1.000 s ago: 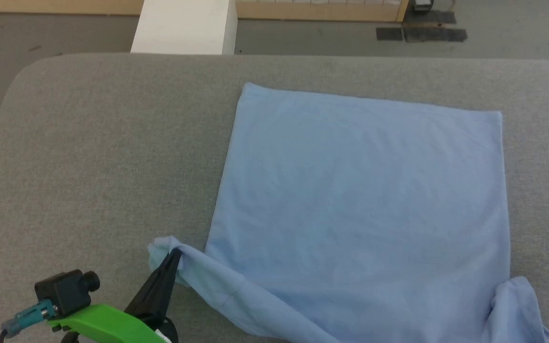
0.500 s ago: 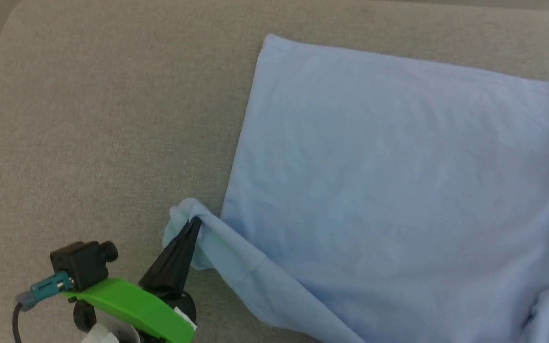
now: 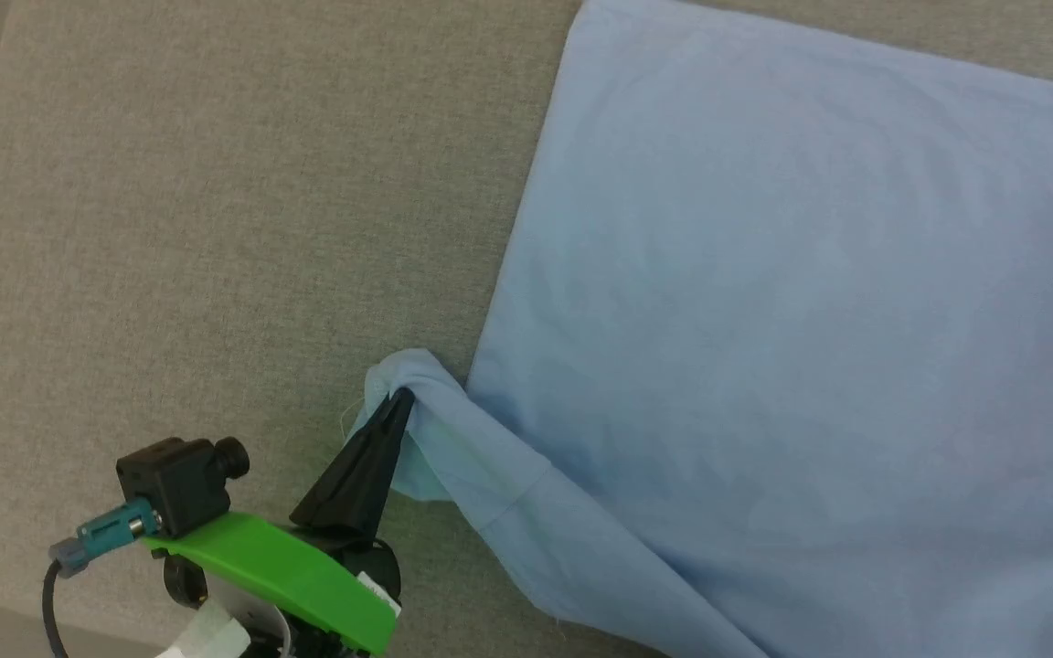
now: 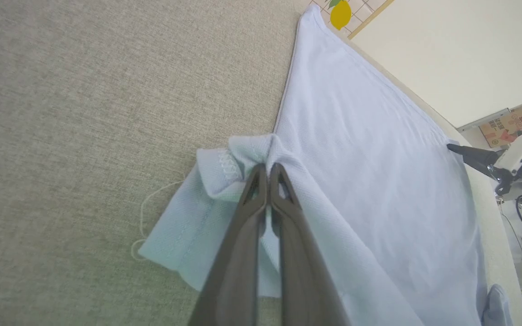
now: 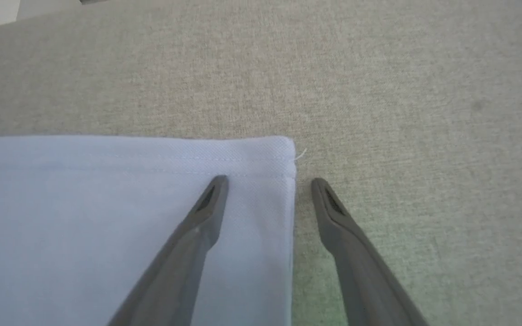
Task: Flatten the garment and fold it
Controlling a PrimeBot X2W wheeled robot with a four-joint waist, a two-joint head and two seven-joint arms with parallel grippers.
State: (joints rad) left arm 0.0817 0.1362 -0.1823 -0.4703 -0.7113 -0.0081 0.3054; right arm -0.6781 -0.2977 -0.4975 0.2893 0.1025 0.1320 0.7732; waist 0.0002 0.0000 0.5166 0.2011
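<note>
Starting with the surroundings: grey fabric worktop [image 3: 216, 228] under everything, loose white thread [image 4: 145, 217] curling on it just beside the sleeve [image 4: 184, 235] hem. Past the far edge in the left wrist view, spotted a yellow lemon sticker [image 4: 340, 13] on a pale gridded panel, plus a cardboard box [image 4: 510, 124] off to the right, contents impossible to make out. Small black camera [image 3: 181, 471] on a green bracket [image 3: 280, 576] riding the left arm, low in the head view, beside the cloth.

Now the garment [image 3: 764, 320]: light blue, lying mostly flat and smooth on the worktop, body spread wide. Just 1 sleeve bunched up into a little peak at the near left edge. Pinching that peak with the left end effector [image 4: 268, 168], both dark fingers pressed together on the fabric, stitched hem folded over just left of the tips.

Over at a hemmed corner, the right end effector [image 5: 268, 182] spread wide: 1 finger above the cloth, the other above bare worktop, side edge running between the 2. Touching down or hovering? Can't tell.
</note>
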